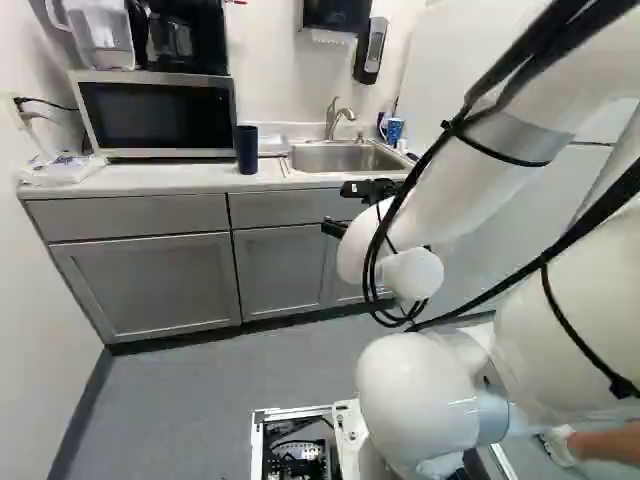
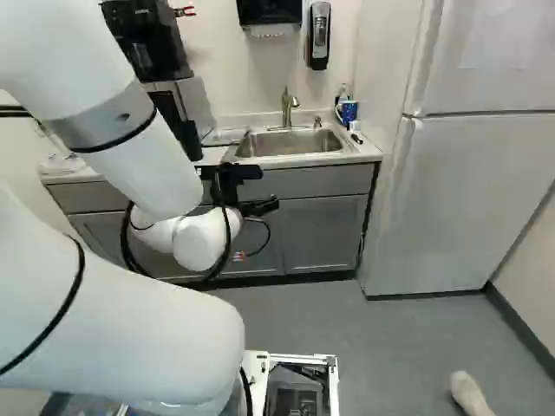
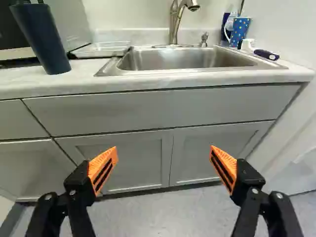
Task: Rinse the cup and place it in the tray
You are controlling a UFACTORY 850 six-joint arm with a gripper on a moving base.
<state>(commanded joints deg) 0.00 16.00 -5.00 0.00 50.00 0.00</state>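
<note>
Tool [image 2: 260, 208] wide open before the sink cabinet [image 3: 165, 108].

Dotted blue cup [image 3: 240, 30], navy tumbler [image 3: 41, 39], grey cabinets [image 3: 126, 160]

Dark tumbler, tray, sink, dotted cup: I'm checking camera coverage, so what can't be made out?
- Dark tumbler: inside, hidden by its wall, wrist view.
- Tray: contents, seen too flat, wrist view.
- Sink: near inner wall, hidden by its front rim, wrist view.
- Dotted cup: inside, hidden by its wall, wrist view.
</note>
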